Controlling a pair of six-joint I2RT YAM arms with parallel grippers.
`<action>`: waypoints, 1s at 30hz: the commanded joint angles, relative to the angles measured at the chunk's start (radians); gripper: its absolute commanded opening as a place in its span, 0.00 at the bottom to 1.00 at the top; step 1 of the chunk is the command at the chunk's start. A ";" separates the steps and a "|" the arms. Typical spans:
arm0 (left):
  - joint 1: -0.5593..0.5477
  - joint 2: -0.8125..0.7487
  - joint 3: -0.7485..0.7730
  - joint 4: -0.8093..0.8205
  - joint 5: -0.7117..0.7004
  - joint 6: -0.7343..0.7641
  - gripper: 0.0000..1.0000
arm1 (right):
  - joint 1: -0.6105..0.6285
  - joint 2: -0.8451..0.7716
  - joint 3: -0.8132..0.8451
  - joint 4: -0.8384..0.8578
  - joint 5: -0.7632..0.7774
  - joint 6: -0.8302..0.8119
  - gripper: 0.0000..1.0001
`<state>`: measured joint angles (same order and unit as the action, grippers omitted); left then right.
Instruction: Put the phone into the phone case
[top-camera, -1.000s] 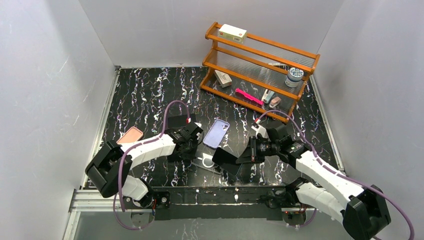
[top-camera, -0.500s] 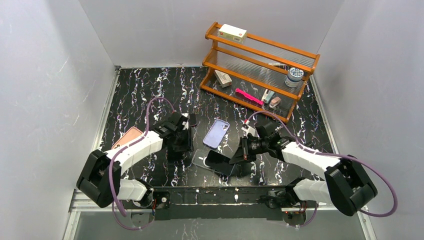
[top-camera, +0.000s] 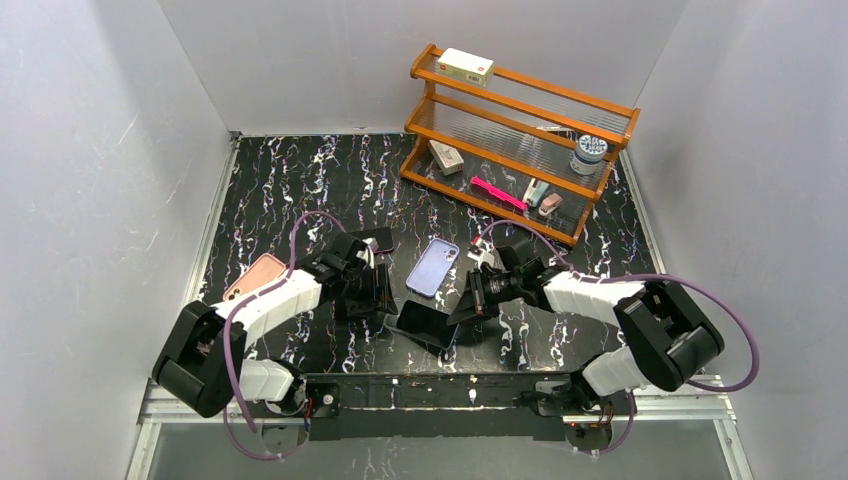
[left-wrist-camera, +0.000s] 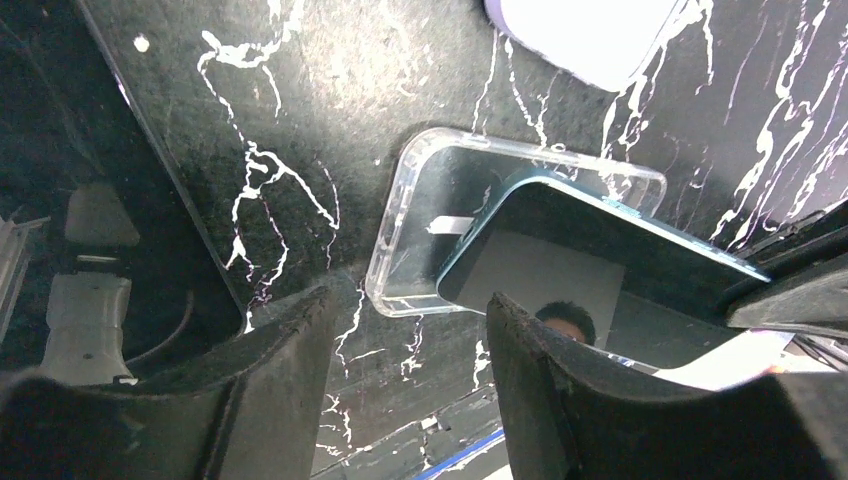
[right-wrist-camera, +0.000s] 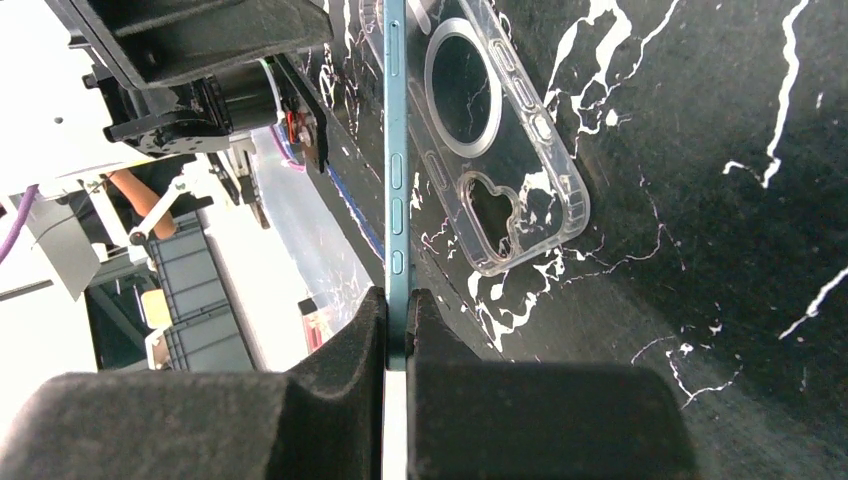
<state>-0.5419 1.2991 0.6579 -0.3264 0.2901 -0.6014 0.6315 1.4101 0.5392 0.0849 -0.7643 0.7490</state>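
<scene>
1. Black, white-veined surface (top-camera: 280, 180) carries everything. A wooden rack (top-camera: 520, 110) stands at its far side, well beyond both jaws.
2. The right jaws pinch the phone (right-wrist-camera: 395, 150) by one end, pressed on its front and back. It is tilted, glossy face towards the left jaws.
3. The left jaws are spread with nothing between them, just beside the phone's free end.
4. A clear case (left-wrist-camera: 420, 230) lies flat ahead of the left jaws. The phone's free end overlaps it, unseated; contact cannot be told.
5. A lilac case (top-camera: 433, 267) lies between the two jaws, farther back.
6. A pink slab (top-camera: 262, 272) lies left of the left jaws.
</scene>
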 joint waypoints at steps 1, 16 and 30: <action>0.009 -0.017 -0.033 0.030 0.039 0.004 0.56 | 0.008 0.042 0.050 0.002 0.006 -0.026 0.01; 0.008 0.018 -0.056 0.110 0.088 -0.001 0.59 | 0.020 0.179 0.118 -0.030 0.048 -0.050 0.14; 0.008 0.054 -0.051 0.081 0.049 0.000 0.48 | 0.022 0.070 0.228 -0.271 0.208 -0.104 0.53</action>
<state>-0.5385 1.3361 0.6113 -0.2131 0.3508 -0.6060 0.6510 1.5768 0.7090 -0.0895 -0.6216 0.6697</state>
